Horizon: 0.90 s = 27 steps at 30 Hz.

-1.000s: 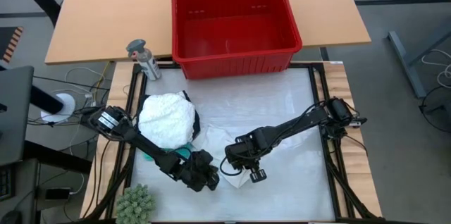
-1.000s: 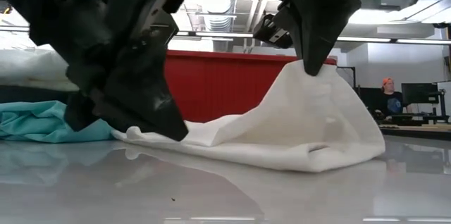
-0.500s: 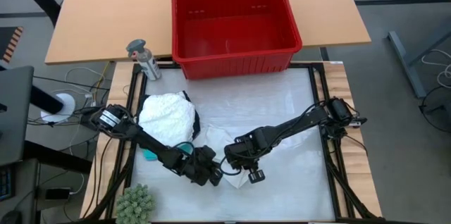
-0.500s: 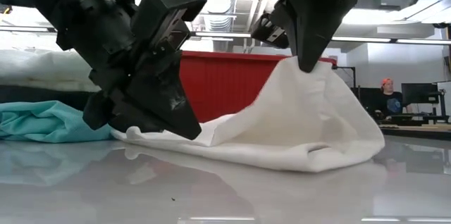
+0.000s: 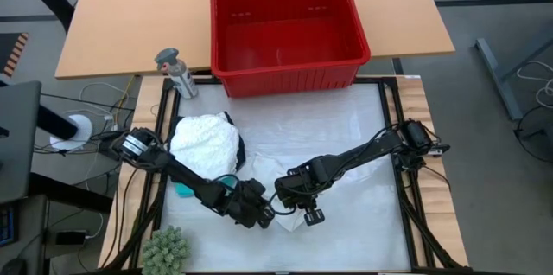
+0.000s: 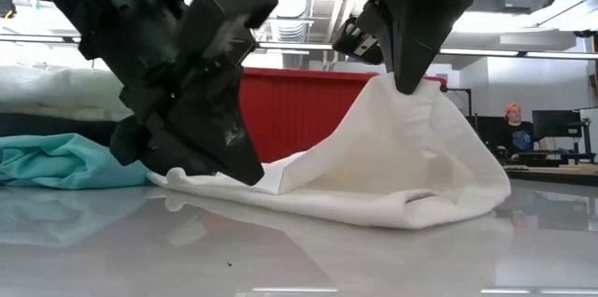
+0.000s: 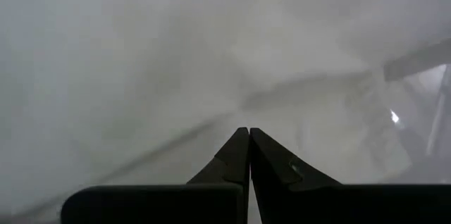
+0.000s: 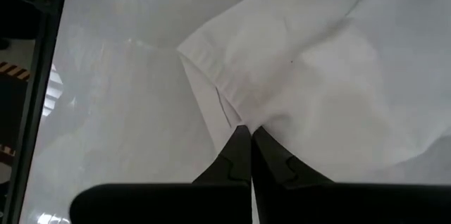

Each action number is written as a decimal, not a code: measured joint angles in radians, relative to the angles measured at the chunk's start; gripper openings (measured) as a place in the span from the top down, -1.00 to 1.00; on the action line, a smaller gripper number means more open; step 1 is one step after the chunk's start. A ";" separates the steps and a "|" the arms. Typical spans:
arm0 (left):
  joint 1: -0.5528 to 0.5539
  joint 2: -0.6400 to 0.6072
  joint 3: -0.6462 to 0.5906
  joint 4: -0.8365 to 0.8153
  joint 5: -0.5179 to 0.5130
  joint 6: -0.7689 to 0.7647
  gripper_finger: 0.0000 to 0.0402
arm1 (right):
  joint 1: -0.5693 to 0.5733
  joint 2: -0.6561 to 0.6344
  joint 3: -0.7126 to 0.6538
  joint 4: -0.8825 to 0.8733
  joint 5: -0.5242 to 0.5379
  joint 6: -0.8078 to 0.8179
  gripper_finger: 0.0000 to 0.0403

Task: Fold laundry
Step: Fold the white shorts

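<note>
Right end effector [image 6: 408, 87]: clamped shut on a raised edge of the white cloth [image 6: 402, 171]; cloth draped from it to the tabletop [image 5: 363, 128]
Left end effector [image 6: 245, 177]: pinched shut on the cloth's low corner, near the front
Other laundry: white pile [image 5: 204, 145] at left, teal piece [image 6: 56, 162] beside it
Advice: both grips should hold firm; lift evenly so the cloth spreads flat

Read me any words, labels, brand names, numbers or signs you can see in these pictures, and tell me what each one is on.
No readable text anywhere.
The red basket, the white garment and both arms carry no legible label.
The monitors far behind the table are too small to read.
</note>
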 joint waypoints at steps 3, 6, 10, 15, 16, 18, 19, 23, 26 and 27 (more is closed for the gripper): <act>0.010 0.000 0.000 -0.002 -0.006 0.019 1.00 | 0.000 0.000 0.000 0.000 0.000 0.000 0.90; 0.018 0.011 0.002 0.003 0.032 0.040 1.00 | -0.001 0.000 0.000 -0.006 0.000 0.000 0.90; 0.019 0.015 0.002 0.000 0.057 0.043 1.00 | -0.006 0.000 0.000 -0.022 0.000 0.000 0.90; 0.020 0.015 0.002 -0.004 0.066 0.046 1.00 | -0.013 0.000 0.000 -0.024 0.001 -0.006 0.90; 0.020 0.015 0.002 -0.009 0.068 0.055 1.00 | -0.016 0.000 0.000 -0.025 0.001 -0.006 0.90; 0.024 0.015 0.002 -0.010 0.067 0.072 1.00 | -0.020 0.000 0.000 -0.028 0.001 -0.007 0.90; 0.026 0.015 0.002 -0.010 0.065 0.078 1.00 | -0.021 0.000 0.000 -0.028 0.001 -0.008 0.90; 0.048 0.021 0.002 -0.002 0.078 0.092 1.00 | -0.028 0.000 0.000 -0.025 0.000 -0.008 0.90; 0.066 0.029 0.002 0.007 0.091 0.107 1.00 | -0.029 0.000 0.000 -0.013 -0.016 -0.006 0.90; 0.070 0.033 0.002 0.011 0.095 0.108 1.00 | -0.029 0.000 0.000 -0.010 -0.019 -0.001 0.90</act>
